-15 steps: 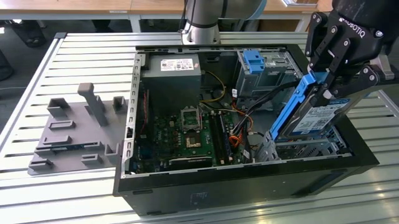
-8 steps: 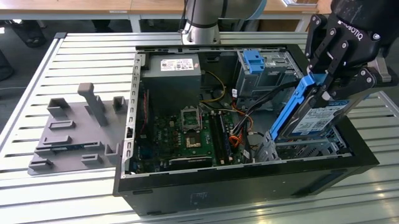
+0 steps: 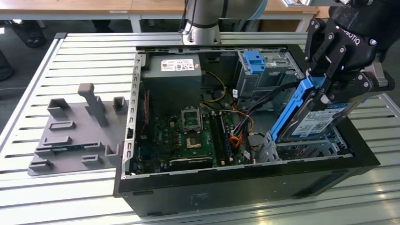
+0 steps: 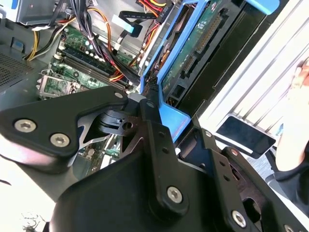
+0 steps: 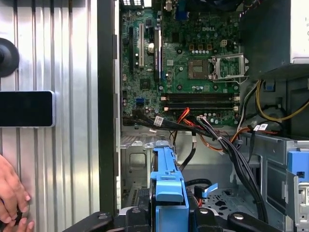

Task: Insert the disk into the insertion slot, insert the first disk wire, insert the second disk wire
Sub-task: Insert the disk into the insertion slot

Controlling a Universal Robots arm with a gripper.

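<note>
Gripper [image 3: 331,93], jaws closed on disk [image 3: 312,124], seemingly just above insertion slot [image 3: 309,150]

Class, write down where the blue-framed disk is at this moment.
In the exterior view the disk is at the exterior view's right, held steeply tilted by the gripper, its lower end close to the insertion slot inside the computer case.

One computer case [image 3: 250,183] stands open on the surface [image 3: 87,61]. Inside it are one motherboard [image 3: 187,136], one power supply [image 3: 172,77] and two metal bays: the insertion slot [image 3: 306,149] and a taller cage [image 3: 265,70]. Above the case, one tool [image 3: 326,96] grips one disk [image 3: 315,123]. Beside the case lie one grey fixture plate [image 3: 69,140] and one dark flat slab [image 5: 26,108].
</note>
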